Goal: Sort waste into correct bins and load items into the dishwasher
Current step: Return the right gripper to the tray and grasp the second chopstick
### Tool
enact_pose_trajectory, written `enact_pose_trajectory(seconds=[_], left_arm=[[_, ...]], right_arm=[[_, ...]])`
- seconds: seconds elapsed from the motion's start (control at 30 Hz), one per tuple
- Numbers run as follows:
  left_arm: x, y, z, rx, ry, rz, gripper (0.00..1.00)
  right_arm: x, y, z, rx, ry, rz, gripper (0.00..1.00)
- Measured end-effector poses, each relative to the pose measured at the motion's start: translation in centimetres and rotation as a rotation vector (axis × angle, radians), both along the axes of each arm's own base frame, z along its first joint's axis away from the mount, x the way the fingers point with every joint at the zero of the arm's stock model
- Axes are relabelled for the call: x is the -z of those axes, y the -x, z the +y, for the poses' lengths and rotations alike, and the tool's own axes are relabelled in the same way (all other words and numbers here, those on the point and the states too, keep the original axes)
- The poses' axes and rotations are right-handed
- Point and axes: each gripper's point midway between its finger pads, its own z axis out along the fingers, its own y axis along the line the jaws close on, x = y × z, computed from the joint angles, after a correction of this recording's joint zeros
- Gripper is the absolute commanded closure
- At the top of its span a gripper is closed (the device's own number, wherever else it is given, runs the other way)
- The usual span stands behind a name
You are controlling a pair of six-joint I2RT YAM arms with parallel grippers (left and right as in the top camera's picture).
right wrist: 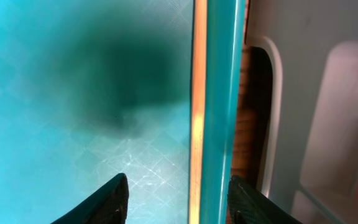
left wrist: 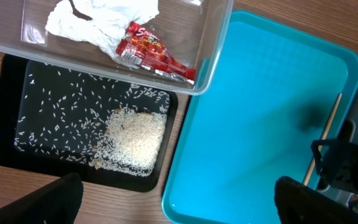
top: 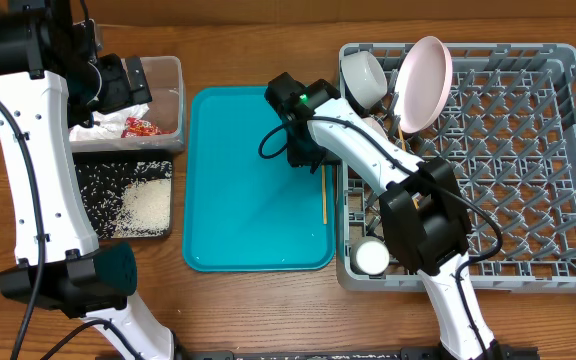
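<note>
Waste sits sorted at far left: napkins [left wrist: 98, 22] and red wrapper [left wrist: 154, 53] in the clear tub [top: 173, 75], rice grains [left wrist: 135, 137] in the black tray [left wrist: 5, 112] beside it. Left gripper [left wrist: 179, 186] hangs over the tub, fingers spread wide, holding nothing; judged parked clear of the work.

Teal tray [top: 248, 200] is bare except 1 chopstick [top: 324, 195] lying along its right rim, just beside the dish rack [top: 528, 150]. Right gripper [right wrist: 178, 186] is low over it, fingers [right wrist: 114, 199] parted on either side of the stick, not closed on it; presumably lined up for a pinch. The tray rim may crowd the right finger.

Rack holds 1 bowl [top: 365, 78], a plate [top: 423, 85] on edge between pegs, and a cup [top: 372, 257] in its front left corner.
</note>
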Motion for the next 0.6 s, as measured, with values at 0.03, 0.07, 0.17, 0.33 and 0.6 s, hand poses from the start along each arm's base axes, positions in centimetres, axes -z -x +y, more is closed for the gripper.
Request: enact_pose_trajectory(seconds=[0.03,0.07,0.17,0.33,0.6], left_arm=[[0.0,0.0,0.0,0.0,0.0,0.0,0.0],[0.0,0.0,0.0,0.0,0.0,0.0,0.0],[0.0,0.0,0.0,0.0,0.0,0.0,0.0],[0.0,0.0,0.0,0.0,0.0,0.0,0.0],[0.0,0.0,0.0,0.0,0.0,0.0,0.0]], right_arm=[[0.0,0.0,0.1,-0.002,-0.002,-0.002,0.47],[0.0,-0.1,0.2,-0.005,-0.005,-0.005,0.47],[0.1,-0.3,0.4,-0.015,-0.014,-0.01,0.47],[1.3,-0.1,0.7,-0.035,-0.018,0.018,0.47],[2.7,-0.2,0.9,-0.04,-0.026,0.018,0.47]])
